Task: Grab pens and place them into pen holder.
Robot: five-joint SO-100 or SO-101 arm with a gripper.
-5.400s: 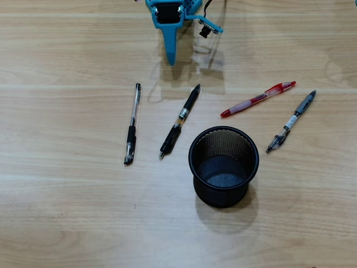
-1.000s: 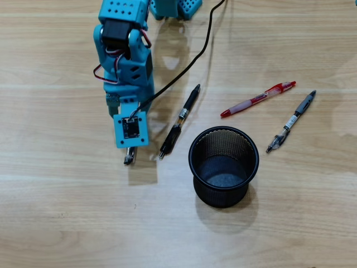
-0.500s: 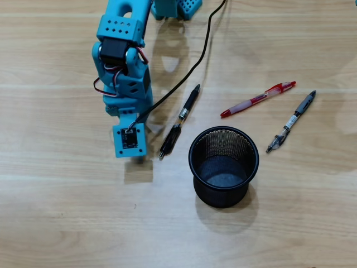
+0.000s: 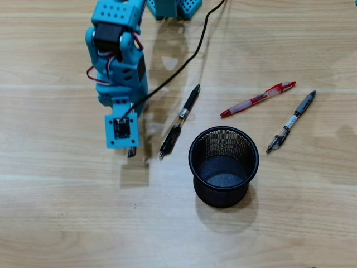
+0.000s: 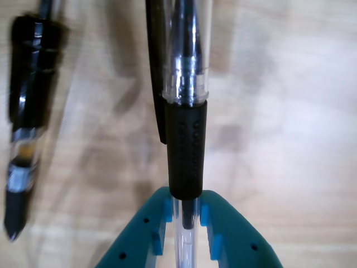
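Gripper [image 5: 184, 215] is clamped on the clear-and-black pen [image 5: 186, 111], left of the black pen [image 4: 179, 121] and cup [image 4: 223, 166]. Light, stiff and slick, the pen is best held just behind its rubber sleeve, as it is now.

you have four pens in sight: the black pen [image 4: 179, 122], the red-and-translucent pen [image 4: 257, 99] and the grey pen [image 4: 290, 121] lie on the table [image 4: 67, 212], three in all there. the fourth, the clear-and-black pen [image 5: 187, 111], sits between the fingers of the one tool [image 5: 186, 215]. you also have one pen holder [image 4: 223, 166], and one arm [image 4: 118, 61] reaching over the table.
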